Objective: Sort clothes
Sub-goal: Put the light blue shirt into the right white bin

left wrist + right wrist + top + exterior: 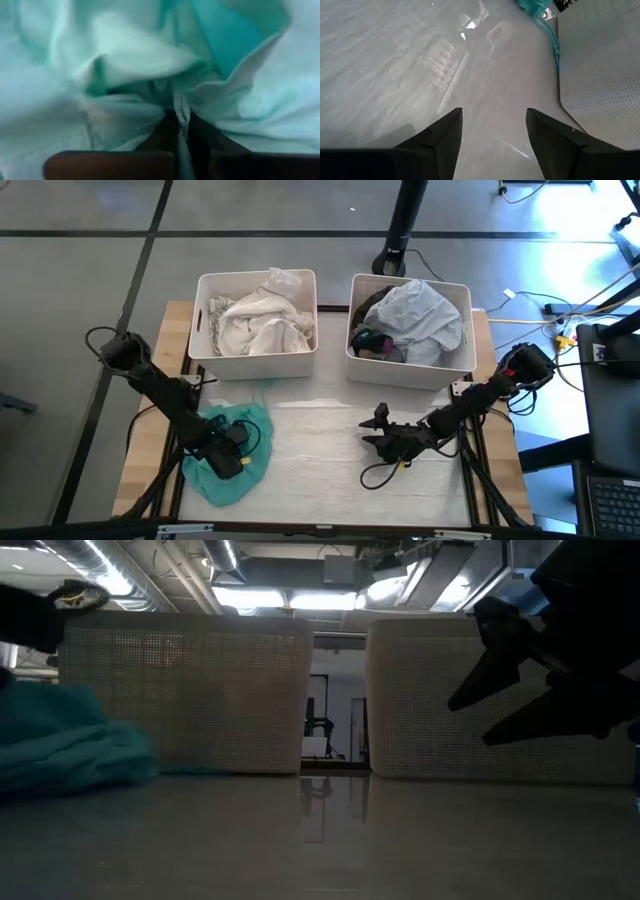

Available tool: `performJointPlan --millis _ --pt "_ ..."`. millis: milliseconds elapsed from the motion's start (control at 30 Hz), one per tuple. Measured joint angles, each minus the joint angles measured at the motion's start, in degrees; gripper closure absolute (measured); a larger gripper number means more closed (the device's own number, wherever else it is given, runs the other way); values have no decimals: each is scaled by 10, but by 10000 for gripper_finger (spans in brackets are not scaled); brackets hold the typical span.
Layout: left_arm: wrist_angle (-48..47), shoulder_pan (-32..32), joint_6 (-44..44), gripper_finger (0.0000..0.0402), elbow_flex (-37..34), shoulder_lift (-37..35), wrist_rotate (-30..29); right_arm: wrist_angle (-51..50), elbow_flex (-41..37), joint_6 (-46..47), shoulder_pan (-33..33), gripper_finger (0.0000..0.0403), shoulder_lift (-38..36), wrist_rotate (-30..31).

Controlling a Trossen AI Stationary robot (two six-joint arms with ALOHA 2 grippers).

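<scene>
The left tool (228,452) pinches the soft, light teal-green garment (232,477) at a bunched fold; the right tool (379,431) hovers wide.

I see a glossy, smooth surface (395,65) mirroring the ceiling lights. The teal-green garment (228,470) is soft, crumpled cloth, pinched in my left pincer (179,131). Both white bins (185,690) look like matt plastic with a perforated grid texture. My right pincer's fingers (442,135) are dark and matt.
</scene>
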Motion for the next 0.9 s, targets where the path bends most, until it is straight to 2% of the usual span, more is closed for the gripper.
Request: performJointPlan --millis 200,333,667,900 --pt "168 19 128 391 0 2 -48 0 0 0 0 182 0 0" --pt "235 47 228 394 28 2 -74 0 0 0 0 182 0 -1" --pt "270 131 504 393 188 2 -142 18 0 -13 0 182 0 -2" --pt "298 158 639 398 265 2 -156 28 0 -20 0 182 0 -2"
